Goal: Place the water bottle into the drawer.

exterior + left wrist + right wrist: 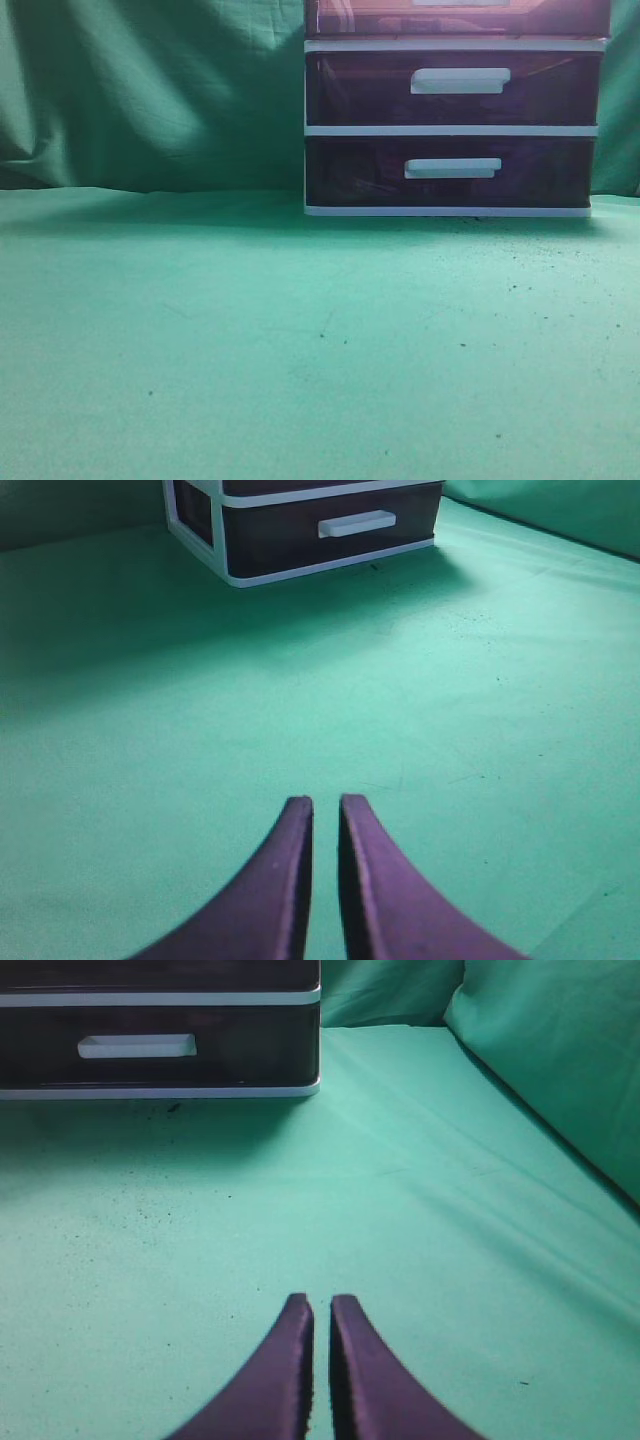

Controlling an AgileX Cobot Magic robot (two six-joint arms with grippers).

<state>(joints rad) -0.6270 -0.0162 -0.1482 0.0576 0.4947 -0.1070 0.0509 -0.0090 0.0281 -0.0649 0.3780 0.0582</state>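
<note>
Nothing started, by the look of it. Water bottle isn't showing in any view. Drawer is sitting shut at 1 o'clock atop the unit. Left gripper and right gripper are hovering, fingers nearly pressed together, empty.

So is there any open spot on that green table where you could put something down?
Plenty. The green cloth lies bare across the whole front and left, bordered behind by the hanging green backdrop. The only thing standing on it is the drawer unit at the back right. No bottle shows in any view. Both arms' jaws hover nearly closed over bare cloth.
</note>
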